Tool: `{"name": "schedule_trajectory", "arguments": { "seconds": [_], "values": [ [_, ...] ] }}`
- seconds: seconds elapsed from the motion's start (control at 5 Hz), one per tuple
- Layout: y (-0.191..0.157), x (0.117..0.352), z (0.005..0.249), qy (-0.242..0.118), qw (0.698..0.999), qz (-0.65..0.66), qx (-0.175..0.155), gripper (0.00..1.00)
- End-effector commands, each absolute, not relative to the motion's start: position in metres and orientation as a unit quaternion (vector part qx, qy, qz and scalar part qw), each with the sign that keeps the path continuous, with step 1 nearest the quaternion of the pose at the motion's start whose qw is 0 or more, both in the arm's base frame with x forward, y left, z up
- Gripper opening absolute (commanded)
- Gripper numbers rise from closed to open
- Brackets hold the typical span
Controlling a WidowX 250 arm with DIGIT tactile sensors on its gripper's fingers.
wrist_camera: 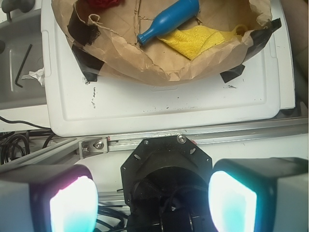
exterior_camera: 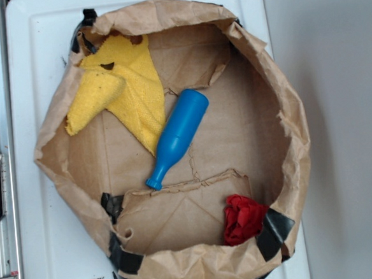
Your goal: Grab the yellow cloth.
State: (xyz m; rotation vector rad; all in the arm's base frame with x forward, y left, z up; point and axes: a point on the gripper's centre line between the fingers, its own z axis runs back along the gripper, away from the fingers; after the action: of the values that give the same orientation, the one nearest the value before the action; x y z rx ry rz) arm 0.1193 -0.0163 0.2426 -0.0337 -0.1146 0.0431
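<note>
Yellow cloth (exterior_camera: 128,86): crumpled terry rag lying in the upper-left part of the paper basin in the exterior view, one fold rolled over toward the wall, a few brown spots near its top edge; in the wrist view only a strip of it (wrist_camera: 200,39) shows over the paper rim.
Blue plastic bottle (exterior_camera: 177,137): lying on its side just beside the cloth, neck pointing down-left, its body touching or overlapping the cloth's right edge — which of the 2 I cannot tell.
Red fabric wad (exterior_camera: 244,218): low right against the paper wall, well apart from the cloth.
Brown paper basin (exterior_camera: 278,95): crinkled walls rolled outward, patched with black tape (exterior_camera: 274,232) at several points along the rim.
White plastic lid (wrist_camera: 169,104): flat, scuffed surface carrying the paper basin.
Gripper (wrist_camera: 154,200): seen only from the wrist camera, outside the basin and above the aluminium rail (wrist_camera: 193,137); its 2 padded fingers (wrist_camera: 231,200) are spread wide with nothing between them — released.
Hex key (wrist_camera: 21,65): lying on the grey surface to the left of the lid.
</note>
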Motion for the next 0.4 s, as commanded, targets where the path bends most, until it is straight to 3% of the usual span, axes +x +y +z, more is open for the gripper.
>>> {"name": "schedule_trajectory", "arguments": {
  "seconds": [0.0,0.2],
  "values": [
    [-0.016,0.119,0.243,-0.057,0.998,0.022,-0.017,1.0],
    [-0.022,0.165,0.236,-0.041,0.998,0.05,-0.019,1.0]
  ]
}}
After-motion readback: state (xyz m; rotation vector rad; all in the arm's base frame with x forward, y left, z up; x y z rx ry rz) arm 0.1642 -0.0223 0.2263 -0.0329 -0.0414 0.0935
